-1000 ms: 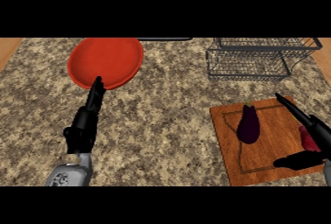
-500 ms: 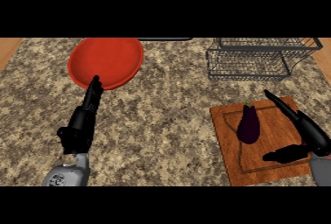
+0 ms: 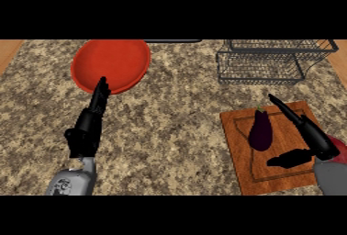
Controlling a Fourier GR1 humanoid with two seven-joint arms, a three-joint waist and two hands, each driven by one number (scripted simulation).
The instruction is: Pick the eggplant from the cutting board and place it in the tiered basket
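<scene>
At the far left we see our left hand rising from a grey forearm at about 7 o'clock in the view. Its fingers are straight and held together, pointing toward 12 o'clock, and they hold nothing. The fingertips reach the near rim of the plate, a red round plate lying on the counter at about 11 o'clock. We cannot tell whether the tips touch the plate or only overlap it from above.

The counter is speckled stone, brown and grey, and fills the middle of the view.

Moving right, the basket stands at about 1 o'clock, a dark wire frame with tiers, at the back of the counter. Nothing shows inside it from here.

Below the basket, at about 4 o'clock, lies the board, wooden, with a groove running round its edge. The eggplant lies on the board's upper left part, dark purple, long axis running roughly 12 to 6 o'clock, stem toward the basket. It is well apart from the basket.

At the far right our right hand hangs over the board, just beside the eggplant at its 3 o'clock side. The fingers are straight and point toward 11 o'clock; the thumb sticks out toward 9 o'clock, below the eggplant's lower end. The hand is spread and not closed on anything; we see a gap of board between it and the eggplant. Behind the wrist, something red shows at the view's right edge; we cannot tell what it is.
</scene>
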